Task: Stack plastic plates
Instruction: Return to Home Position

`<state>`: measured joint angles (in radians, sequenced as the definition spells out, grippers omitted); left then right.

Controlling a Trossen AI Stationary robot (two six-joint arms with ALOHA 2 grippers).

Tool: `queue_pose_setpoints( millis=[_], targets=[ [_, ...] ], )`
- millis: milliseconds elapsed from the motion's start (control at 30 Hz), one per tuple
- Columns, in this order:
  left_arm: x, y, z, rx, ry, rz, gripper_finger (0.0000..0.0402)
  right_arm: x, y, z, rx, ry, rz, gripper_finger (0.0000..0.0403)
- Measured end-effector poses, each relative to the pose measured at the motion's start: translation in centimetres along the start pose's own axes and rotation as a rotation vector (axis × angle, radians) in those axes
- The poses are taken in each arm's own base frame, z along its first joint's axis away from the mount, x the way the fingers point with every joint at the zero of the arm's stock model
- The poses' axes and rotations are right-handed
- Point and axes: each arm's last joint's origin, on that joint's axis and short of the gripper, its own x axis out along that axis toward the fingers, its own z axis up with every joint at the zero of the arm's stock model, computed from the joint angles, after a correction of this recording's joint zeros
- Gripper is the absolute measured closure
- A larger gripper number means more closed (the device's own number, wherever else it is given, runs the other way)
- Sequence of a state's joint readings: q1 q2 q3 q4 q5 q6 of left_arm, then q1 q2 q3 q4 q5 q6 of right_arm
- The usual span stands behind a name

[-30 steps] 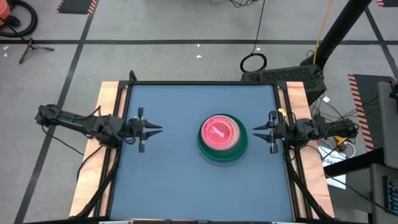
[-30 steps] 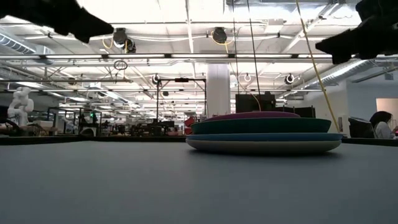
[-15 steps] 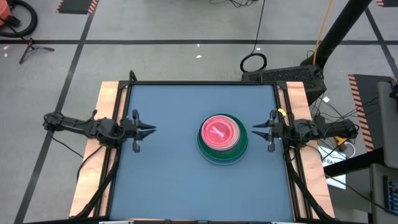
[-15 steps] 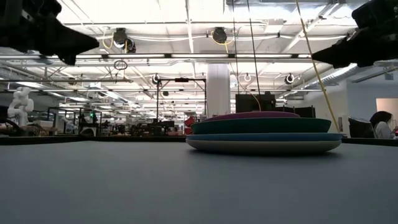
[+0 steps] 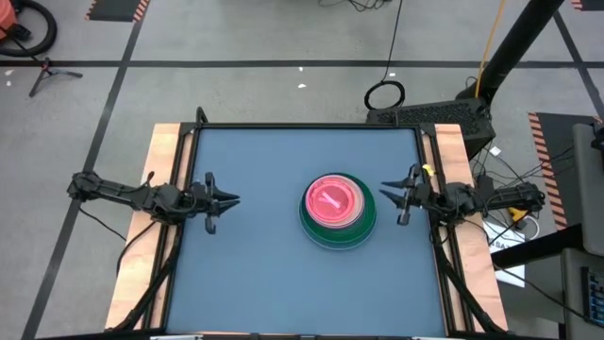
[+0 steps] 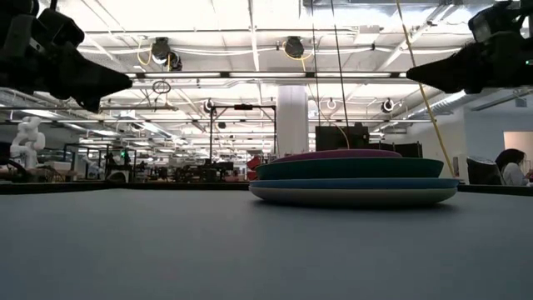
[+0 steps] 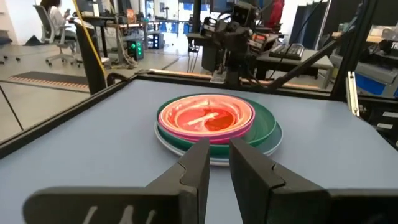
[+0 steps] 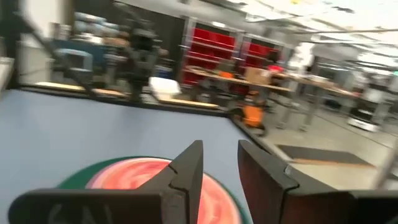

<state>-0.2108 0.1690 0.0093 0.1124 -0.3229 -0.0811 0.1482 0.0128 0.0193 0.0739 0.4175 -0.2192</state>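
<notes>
The plastic plates point(image 5: 337, 210) lie in one stack right of the table's middle. A translucent pink plate is on top, with hot pink, dark green and blue ones below. The grey-white bottom plate point(image 6: 354, 197) rests flat on the table. The stack also shows in the left wrist view point(image 7: 211, 121) and the right wrist view point(image 8: 137, 177). My left gripper point(image 5: 234, 199) hovers level near the table's left edge, pointing at the stack, its fingers point(image 7: 219, 144) slightly open and empty. My right gripper point(image 5: 383, 194) hovers level just right of the stack, open and empty point(image 8: 221, 146).
Wooden rails point(image 5: 162, 161) run along both sides of the blue-grey table top point(image 5: 264, 274). Cables and equipment point(image 5: 510, 203) lie beyond the right rail. In the low view both grippers point(image 6: 125, 81) point(image 6: 412, 75) hang well above the stack. A seated person point(image 6: 510, 167) shows far behind.
My left gripper has sunk and drawn back a little toward the table's left edge, rolling somewhat. My right gripper has sunk slightly and swung its tips a bit toward the far edge. The stack of plates has stayed where it was.
</notes>
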Motion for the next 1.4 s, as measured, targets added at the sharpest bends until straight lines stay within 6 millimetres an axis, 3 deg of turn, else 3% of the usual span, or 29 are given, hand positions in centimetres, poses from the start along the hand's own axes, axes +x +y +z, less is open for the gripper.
queue_pose_setpoints(
  millis=[300, 533, 733, 1033, 1400],
  targets=[
    [0.0, 0.2, -0.2, 0.003, 0.018, 0.07, 0.0334, 0.0, -0.2, 0.1, 0.027, -0.001, -0.054, 0.031],
    [0.0, 0.4, -0.3, -0.106, 0.02, 0.141, 0.0334, 0.0, -0.2, 0.1, 0.03, -0.003, -0.055, 0.031],
    [-0.1, 1.2, 0.0, 0.018, -0.014, 0.354, 0.0334, 0.0, -0.2, 0.1, 0.031, -0.004, -0.054, 0.031],
    [-0.1, 1.6, -0.3, 0.196, 0.051, 0.408, 0.0334, 0.0, -0.2, 0.1, 0.031, -0.005, -0.053, 0.031],
    [-0.1, 1.7, -0.3, 0.199, 0.053, 0.41, 0.0334, 0.0, -0.2, 0.1, 0.031, -0.006, -0.053, 0.031]
  ],
)
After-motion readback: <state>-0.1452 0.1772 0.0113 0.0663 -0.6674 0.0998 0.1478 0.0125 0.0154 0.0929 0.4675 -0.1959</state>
